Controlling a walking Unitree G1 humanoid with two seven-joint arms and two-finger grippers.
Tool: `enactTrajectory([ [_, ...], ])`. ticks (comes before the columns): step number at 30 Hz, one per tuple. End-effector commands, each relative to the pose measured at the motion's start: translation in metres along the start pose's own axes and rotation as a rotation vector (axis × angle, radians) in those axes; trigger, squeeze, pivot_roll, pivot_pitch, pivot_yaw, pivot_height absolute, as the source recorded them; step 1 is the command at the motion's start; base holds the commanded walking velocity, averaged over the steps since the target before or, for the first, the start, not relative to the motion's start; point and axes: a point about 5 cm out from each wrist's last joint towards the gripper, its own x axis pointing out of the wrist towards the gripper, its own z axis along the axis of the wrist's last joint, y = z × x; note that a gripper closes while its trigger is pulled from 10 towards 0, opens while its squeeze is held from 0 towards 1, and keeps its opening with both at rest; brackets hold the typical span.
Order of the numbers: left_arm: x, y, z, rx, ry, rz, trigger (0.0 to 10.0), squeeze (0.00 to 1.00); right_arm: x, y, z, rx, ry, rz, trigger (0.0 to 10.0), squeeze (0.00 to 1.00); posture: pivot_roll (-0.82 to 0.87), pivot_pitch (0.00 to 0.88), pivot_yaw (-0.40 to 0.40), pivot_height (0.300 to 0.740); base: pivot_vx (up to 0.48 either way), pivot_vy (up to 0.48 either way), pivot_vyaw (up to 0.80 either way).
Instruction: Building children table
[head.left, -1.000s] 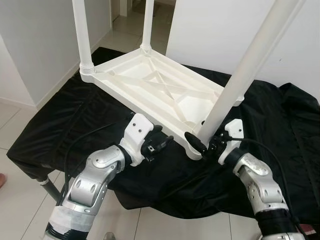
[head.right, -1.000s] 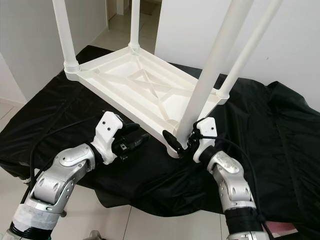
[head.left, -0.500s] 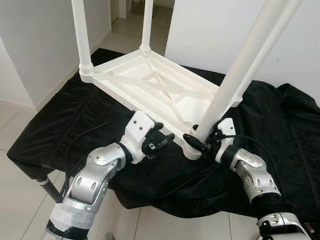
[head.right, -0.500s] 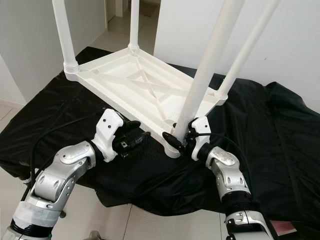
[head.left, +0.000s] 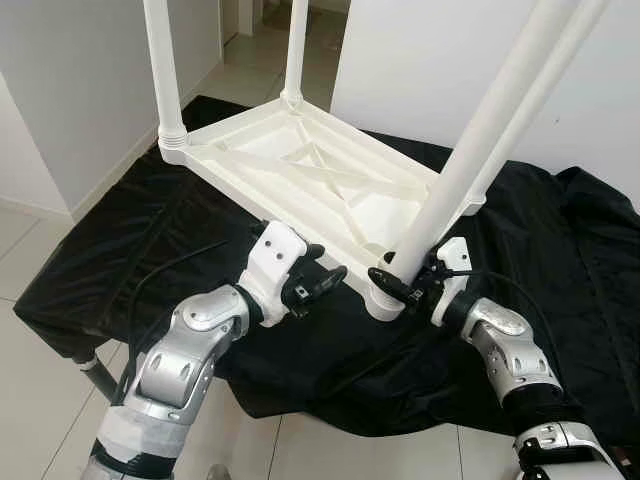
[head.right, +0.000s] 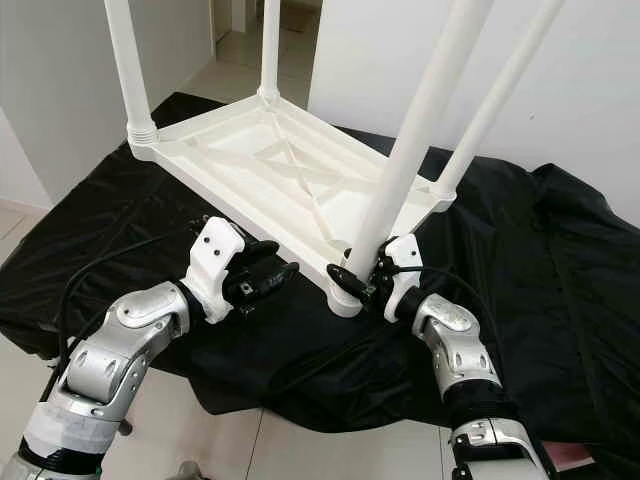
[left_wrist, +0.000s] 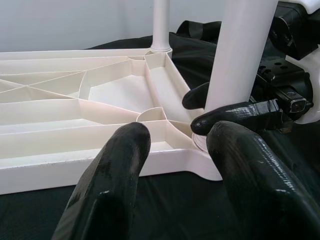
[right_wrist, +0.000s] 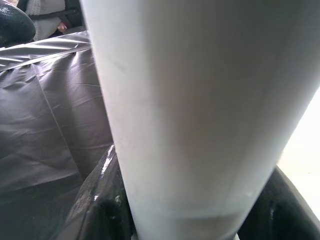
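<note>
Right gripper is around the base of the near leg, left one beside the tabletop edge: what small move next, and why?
Probably twist or press the near leg further into its corner socket. The right gripper clasps its base, and the left gripper, open, sits by the upturned tabletop edge.

Home interior, prob. a plain room: white walls (head.left: 90, 90), pale tiled floor (head.left: 30, 340) w/ grout lines, doorway (head.left: 262, 25) beyond the black cloth (head.left: 590, 260) leading into another tiled room. Cloth covers a low stand; white plastic kids' table (head.left: 320, 185) lies upside down on it.
</note>
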Motion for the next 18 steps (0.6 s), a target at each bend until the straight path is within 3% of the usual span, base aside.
enactTrajectory([
  [1,0.003,0.001,-0.002,-0.003,0.009,0.015,10.0,0.0,0.004,0.002,0.005,0.023,-0.028,0.013,10.0,0.0,0.06,0.034,-0.111,0.74,0.0,0.0,0.0],
  [10,0.002,-0.001,-0.002,-0.011,0.007,0.016,10.0,0.0,0.004,0.001,0.004,-0.003,0.029,-0.084,10.0,0.0,0.06,0.042,-0.118,0.74,0.0,0.0,0.0],
  [18,0.002,-0.002,-0.004,-0.019,0.007,0.019,10.0,0.0,0.001,0.017,0.006,0.014,-0.003,-0.244,10.0,0.0,0.06,0.047,-0.117,0.74,0.0,0.0,0.0],
])
